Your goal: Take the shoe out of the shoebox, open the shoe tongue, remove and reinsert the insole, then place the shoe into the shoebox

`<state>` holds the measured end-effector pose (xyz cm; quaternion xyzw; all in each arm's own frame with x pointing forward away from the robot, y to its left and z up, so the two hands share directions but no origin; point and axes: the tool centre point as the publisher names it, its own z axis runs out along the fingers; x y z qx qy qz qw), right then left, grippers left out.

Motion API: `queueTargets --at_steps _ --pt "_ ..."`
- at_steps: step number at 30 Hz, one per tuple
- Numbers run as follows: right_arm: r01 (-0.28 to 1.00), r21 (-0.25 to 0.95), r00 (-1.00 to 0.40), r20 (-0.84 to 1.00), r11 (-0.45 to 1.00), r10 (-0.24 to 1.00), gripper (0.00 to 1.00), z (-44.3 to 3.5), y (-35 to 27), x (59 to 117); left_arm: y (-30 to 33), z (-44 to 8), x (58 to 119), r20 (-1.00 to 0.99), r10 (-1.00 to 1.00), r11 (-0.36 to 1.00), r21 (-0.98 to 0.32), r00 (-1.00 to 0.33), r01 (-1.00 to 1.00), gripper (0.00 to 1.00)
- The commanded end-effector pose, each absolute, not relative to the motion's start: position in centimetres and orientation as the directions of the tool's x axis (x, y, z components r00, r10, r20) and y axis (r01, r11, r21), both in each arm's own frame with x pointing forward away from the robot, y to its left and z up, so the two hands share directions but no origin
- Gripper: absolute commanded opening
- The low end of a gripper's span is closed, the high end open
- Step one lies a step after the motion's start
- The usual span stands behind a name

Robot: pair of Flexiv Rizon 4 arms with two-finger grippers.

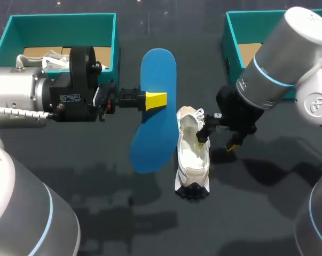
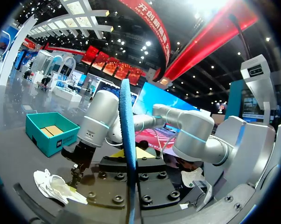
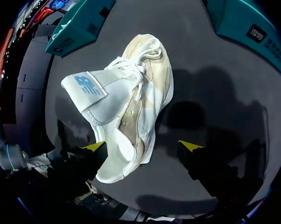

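- Two left gripper [image 1: 155, 100] tips pinch flat blue foam insole [image 1: 158, 69]; slippage would drop it.
- Right gripper [image 3: 142, 146], spread near white laced sneaker [image 3: 131, 102], may topple it.

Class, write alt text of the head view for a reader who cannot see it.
The left tool grips a blue insole, held above a dark table beside a white shoe. The right tool is open beside the shoe. A teal shoebox sits at each far corner.
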<state>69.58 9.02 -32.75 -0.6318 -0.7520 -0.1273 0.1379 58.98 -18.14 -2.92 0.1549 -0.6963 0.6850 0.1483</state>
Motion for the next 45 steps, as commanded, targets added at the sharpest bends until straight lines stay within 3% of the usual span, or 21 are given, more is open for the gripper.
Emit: queueTargets --at_steps 1,9,12,22,25,29,31,32,33,43,45 --pt "0.985 0.044 -0.17 0.428 0.167 0.888 1.0 -31.1 8.1 69.9 -18.4 -3.0 59.1 0.418 -0.011 0.012 -0.908 -0.908 -0.418 0.0" --pt "0.976 0.035 -0.2 0.542 0.216 0.816 1.0 -27.6 7.4 71.1 -19.2 -3.0 60.1 0.201 0.035 -0.012 -0.979 -0.979 -0.201 0.0" --pt "0.972 0.025 -0.205 0.58 0.234 0.788 1.0 -27.2 7.3 71.5 -19.7 -3.2 61.2 -0.038 0.06 -0.057 -0.998 -0.997 0.034 0.0" --pt "0.972 0.025 -0.205 0.58 0.234 0.788 1.0 -27.2 7.3 71.5 -19.7 -3.2 61.2 -0.038 0.06 -0.057 -0.998 -0.997 0.034 0.0" --pt "0.973 0.024 -0.195 0.614 0.229 0.765 1.0 -26.7 7.3 71.9 -19.7 -3.5 61.6 -0.192 0.062 -0.087 -0.979 -0.98 0.186 0.0" --pt "0.979 0.055 -0.184 0.657 0.197 0.731 1.0 -25.1 6.9 72.5 -19.9 -4.1 62.9 -0.407 0.049 -0.132 -0.908 -0.912 0.398 0.0" --pt "0.975 0.097 -0.209 0.701 0.2 0.682 1.0 -24.2 6.8 72.8 -20.1 -4.4 63.5 -0.683 -0.04 -0.154 -0.717 -0.73 0.679 0.0" --pt "0.967 0.125 -0.241 0.733 0.222 0.636 1.0 -23.8 6.8 73.2 -20.3 -4.7 63.9 -0.812 -0.093 -0.116 -0.566 -0.577 0.816 0.0" --pt "0.959 0.142 -0.265 0.762 0.246 0.591 1.0 -23.3 6.9 73.8 -20.3 -4.7 63.9 -0.812 -0.093 -0.116 -0.566 -0.577 0.816 0.0" --pt "0.961 0.14 -0.261 0.752 0.24 0.606 1.0 -22.9 7.0 74.1 -20.3 -4.7 63.9 -0.812 -0.093 -0.116 -0.566 -0.577 0.816 0.0" --pt "0.96 0.152 -0.262 0.783 0.236 0.564 1.0 -23.4 7.3 74.8 -20.5 -5.2 64.3 -0.836 -0.102 -0.104 -0.53 -0.539 0.842 0.0"
